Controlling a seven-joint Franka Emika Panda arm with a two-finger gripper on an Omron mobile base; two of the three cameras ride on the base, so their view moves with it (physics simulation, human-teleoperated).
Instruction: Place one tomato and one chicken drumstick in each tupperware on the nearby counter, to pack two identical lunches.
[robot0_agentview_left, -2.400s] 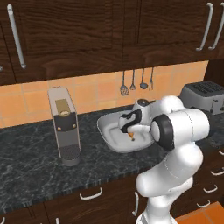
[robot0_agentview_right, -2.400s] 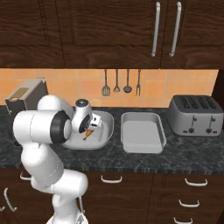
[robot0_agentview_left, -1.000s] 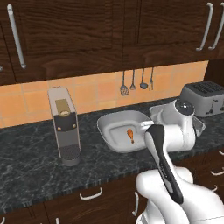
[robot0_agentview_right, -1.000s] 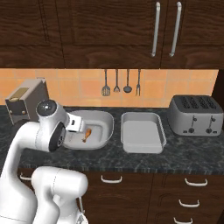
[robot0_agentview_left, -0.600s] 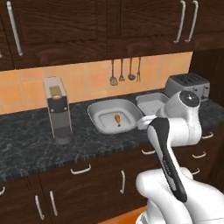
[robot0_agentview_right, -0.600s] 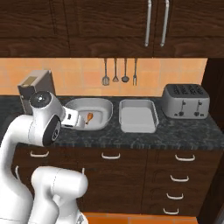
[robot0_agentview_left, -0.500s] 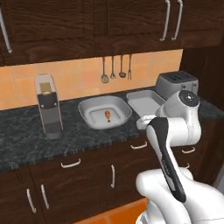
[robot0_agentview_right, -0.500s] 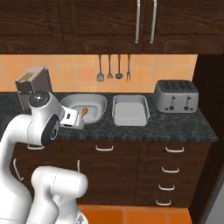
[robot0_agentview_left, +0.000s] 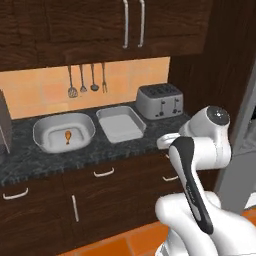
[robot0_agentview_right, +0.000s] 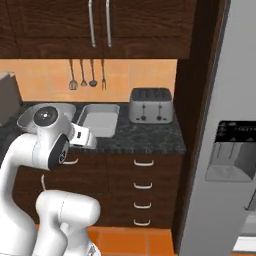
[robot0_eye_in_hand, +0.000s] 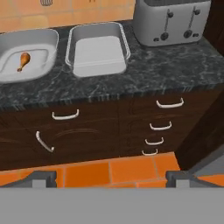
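Claw: the claw (robot0_eye_in_hand: 111, 175) is spread wide and empty, its two dark tips far apart at the bottom of the hand view. It hangs back from the bench and looks down over the orange floor tiles (robot0_eye_in_hand: 87, 171), which suits a hand carrying nothing and on its way to fetch more.
Arm: the white arm (robot0_agentview_left: 200, 150) is folded close to the body, well apart from the bench edge, probably tucked in so the base can drive.
Drawers: dark brown drawer fronts (robot0_eye_in_hand: 162, 118) with curved white handles sit under the bench, all closed.
Bench: the black-grey speckled bench (robot0_eye_in_hand: 175, 74) carries both containers side by side, toward its back, with open bench in front of them.
Oval tupperware: the wide rounded basin (robot0_agentview_left: 64, 131) holds one chicken drumstick (robot0_eye_in_hand: 23, 60) lying on its floor. I see no tomato in it, so I judge this lunch half packed.
Rectangular tupperware: the smaller rimmed tray (robot0_eye_in_hand: 98, 49) stands just beside the basin and shows a bare floor; it needs both items.
Toaster: the silver slotted toaster (robot0_eye_in_hand: 170, 19) stands just beside the tray, further along the bench, and is no part of the packing.
Wall: utensils (robot0_agentview_left: 87, 80) hang on the orange backsplash above the containers.
Fridge: a grey fridge door (robot0_agentview_right: 225, 125) stands at the bench's end, a likely source of the remaining food.
Progress: early, one item of four placed.
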